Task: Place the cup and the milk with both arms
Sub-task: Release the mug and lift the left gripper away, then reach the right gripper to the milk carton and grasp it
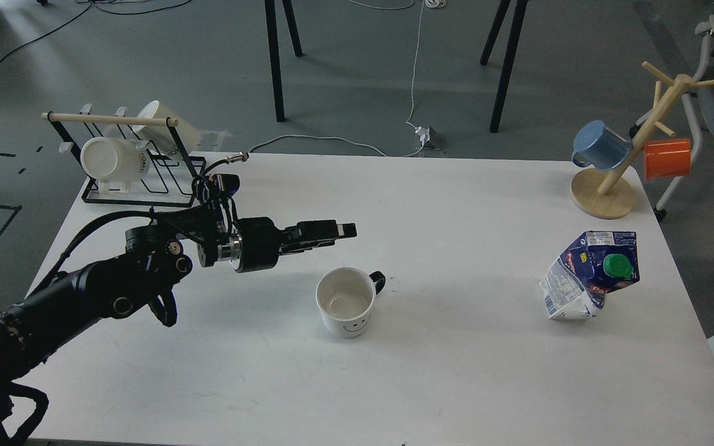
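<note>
Head view showed, at the far left corner of the white table (456, 384), a black wire rack (137, 179) with a wooden rail, holding two white mugs (109, 160) on their sides. In front of it the left arm reached in from the left edge, its left gripper (341, 230) pointing to the right, level over the table and just behind and above the cup; the fingers appeared seen edge-on as one dark bar, so I could not tell whether they were apart or together. The cup (346, 301) stood upright near the table's middle, mouth up, its long axis vertical, smiley face toward the camera and black handle pointing right and away. Well apart to the right stood the milk (589, 275), a dented carton leaning to the right, green cap facing the camera. Behind it, at the far right corner, a wooden mug tree (611, 186) carried a blue mug (599, 145) and an orange mug (667, 158).
</note>
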Robot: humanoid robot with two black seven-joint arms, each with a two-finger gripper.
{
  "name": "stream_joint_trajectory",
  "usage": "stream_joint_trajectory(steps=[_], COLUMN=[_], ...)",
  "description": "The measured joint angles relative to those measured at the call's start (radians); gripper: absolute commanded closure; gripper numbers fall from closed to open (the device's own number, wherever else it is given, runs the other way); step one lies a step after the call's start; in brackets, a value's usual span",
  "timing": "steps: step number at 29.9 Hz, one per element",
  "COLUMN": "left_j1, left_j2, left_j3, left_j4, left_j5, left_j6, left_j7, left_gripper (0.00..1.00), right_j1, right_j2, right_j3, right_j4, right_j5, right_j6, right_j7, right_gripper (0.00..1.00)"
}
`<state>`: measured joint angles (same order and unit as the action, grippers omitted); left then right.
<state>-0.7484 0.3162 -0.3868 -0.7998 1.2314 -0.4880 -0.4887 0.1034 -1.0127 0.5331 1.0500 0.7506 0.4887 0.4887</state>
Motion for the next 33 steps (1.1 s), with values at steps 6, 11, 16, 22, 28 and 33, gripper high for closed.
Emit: stream_joint_trajectory(steps=[6,11,16,22,28,33], left_j1=[0.040,0.078,0.093,0.098,0.111,0.111], left_j2=[0.049,0.085,0.091,0.091,0.088,0.088], left_j3=[0.004,0.009,0.011,0.012,0.012,0.011], left_j4=[0.021,0.022,0.023,0.025,0.035,0.045], left_j5=[-0.331,-0.367,-0.362,-0.350,-0.349,-0.349], left_j6=[-0.001,-0.001,-0.001,-0.001,-0.001,-0.001], left_j7=[0.000,0.000,0.000,0.000,0.000,0.000], left_gripper=[0.01,0.01,0.01,0.01,0.01,0.01], right_j1=[-0.168,-0.220,-0.229,-0.225,-0.212,-0.188], right_j2=[0.040,0.065,0.171,0.255,0.289,0.291], right_j3=[-0.006,-0.012,-0.016,-0.013,0.008,0.018], right_j4=[0.179,0.306,0.325,0.311,0.299,0.294], right_j5=[0.022,-0.016,-0.087,-0.104,-0.099,-0.092], right_j6=[0.000,0.000,0.000,0.000,0.000,0.000], right_j7=[0.000,0.000,0.000,0.000,0.000,0.000], right_gripper=[0.01,0.01,0.01,0.01,0.01,0.01])
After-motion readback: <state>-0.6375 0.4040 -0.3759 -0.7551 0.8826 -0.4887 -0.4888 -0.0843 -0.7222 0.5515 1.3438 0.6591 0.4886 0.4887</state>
